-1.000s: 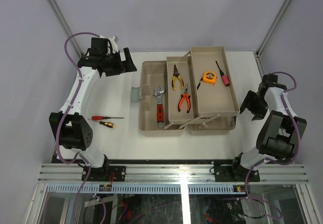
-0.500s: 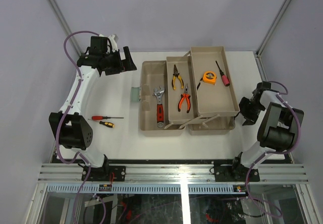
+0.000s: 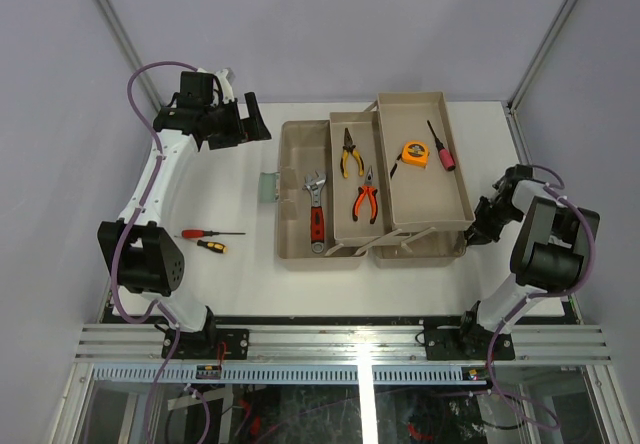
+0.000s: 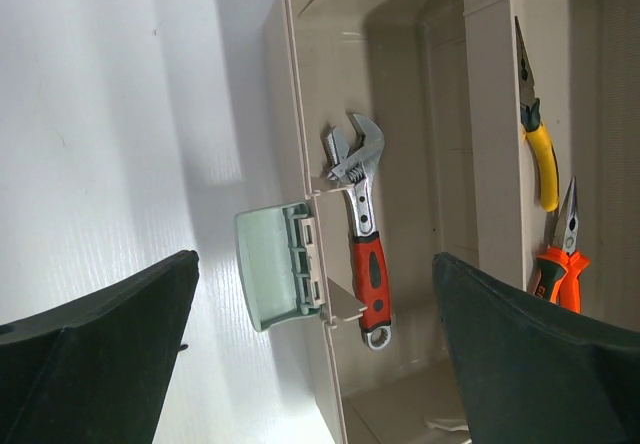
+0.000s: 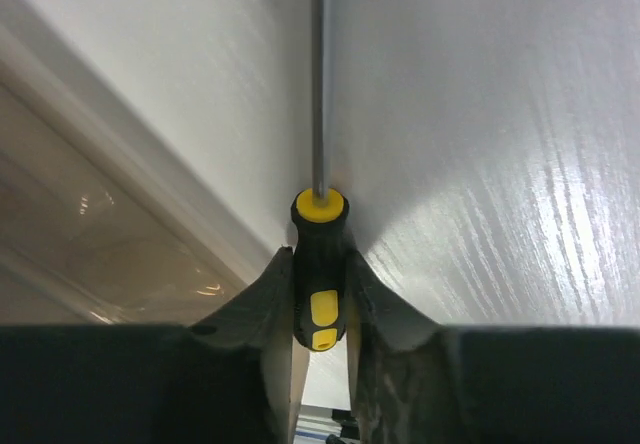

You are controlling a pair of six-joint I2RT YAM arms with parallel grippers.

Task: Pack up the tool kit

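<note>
The right tool [image 5: 320, 304] pinches the handle of a black-and-yellow screwdriver [image 5: 320, 264], whose shaft points straight ahead along the white tabletop [image 5: 480, 164]; the beige toolbox [image 5: 90, 234] runs just to its left; the left tool [image 4: 312, 264] gapes wide and empty above the tabletop, left of the toolbox; pale lilac walls [image 3: 320, 24] surround.

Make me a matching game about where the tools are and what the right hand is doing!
Things:
1. wrench
2. yellow pliers
3. tape measure
4. right hand

Places or states:
A. right tray
B. gripping a screwdriver
C. box bottom
D. middle tray

Pairs: 1-C, 2-D, 3-A, 4-B
</note>
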